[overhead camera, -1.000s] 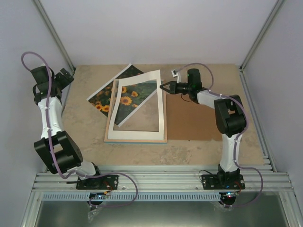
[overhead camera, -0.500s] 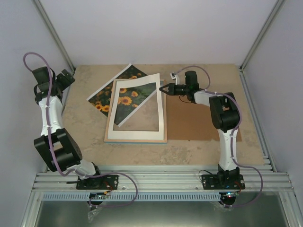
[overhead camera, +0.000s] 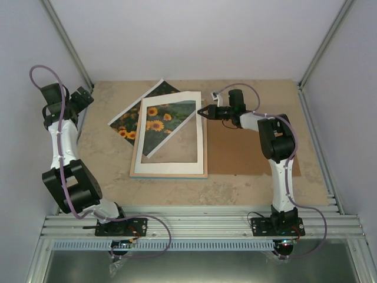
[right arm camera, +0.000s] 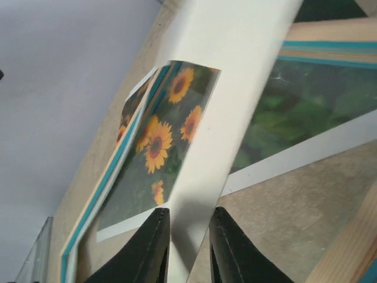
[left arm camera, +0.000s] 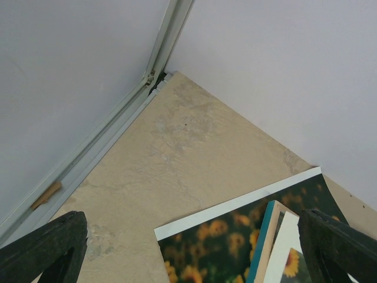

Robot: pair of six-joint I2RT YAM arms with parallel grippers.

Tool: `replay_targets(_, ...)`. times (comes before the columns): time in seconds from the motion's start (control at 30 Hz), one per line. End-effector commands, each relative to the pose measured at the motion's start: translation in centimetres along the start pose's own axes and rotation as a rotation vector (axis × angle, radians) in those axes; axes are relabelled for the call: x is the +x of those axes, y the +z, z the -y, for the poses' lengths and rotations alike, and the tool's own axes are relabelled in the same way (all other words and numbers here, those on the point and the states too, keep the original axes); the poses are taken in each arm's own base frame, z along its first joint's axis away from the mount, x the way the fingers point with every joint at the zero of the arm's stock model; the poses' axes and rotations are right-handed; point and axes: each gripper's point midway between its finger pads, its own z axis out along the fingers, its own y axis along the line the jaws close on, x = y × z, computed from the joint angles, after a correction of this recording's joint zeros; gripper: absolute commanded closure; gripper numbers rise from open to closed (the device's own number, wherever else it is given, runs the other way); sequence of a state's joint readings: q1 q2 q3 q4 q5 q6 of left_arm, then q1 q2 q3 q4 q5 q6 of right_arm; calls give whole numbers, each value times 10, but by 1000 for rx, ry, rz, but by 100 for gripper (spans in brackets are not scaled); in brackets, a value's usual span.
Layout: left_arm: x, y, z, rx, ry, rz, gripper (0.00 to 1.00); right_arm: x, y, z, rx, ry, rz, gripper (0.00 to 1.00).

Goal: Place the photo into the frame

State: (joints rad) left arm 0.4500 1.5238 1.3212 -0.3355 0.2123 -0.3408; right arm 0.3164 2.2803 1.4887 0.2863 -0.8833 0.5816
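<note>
We are finding the photo [overhead camera: 126, 121] lying flat on the table, partly under the far-left corner of the frame [overhead camera: 171, 173] and not in it. The right gripper [overhead camera: 203, 112] is letting go of the far-right corner of the white mat [overhead camera: 202, 135]. The left gripper [overhead camera: 84, 94] is hanging spread wide. We are judging that releasing here risks the mat dropping askew into the frame, blocking the photo's seat. Against a second ago, the raised corner is sitting lower.

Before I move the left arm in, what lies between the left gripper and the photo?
Nothing but bare tabletop from the left gripper to the photo, seen in the top view.
</note>
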Motion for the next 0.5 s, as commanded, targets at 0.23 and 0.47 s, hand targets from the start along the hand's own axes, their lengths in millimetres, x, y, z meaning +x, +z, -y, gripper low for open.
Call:
replay_targets(0.23, -4, -1, 3, 15, 10, 13, 1, -11, -2, 0, 118, -71, 3, 41)
replay_targets(0.47, -6, -5, 3, 10, 14, 24, 1, -23, -7, -2, 248, -169, 0, 22)
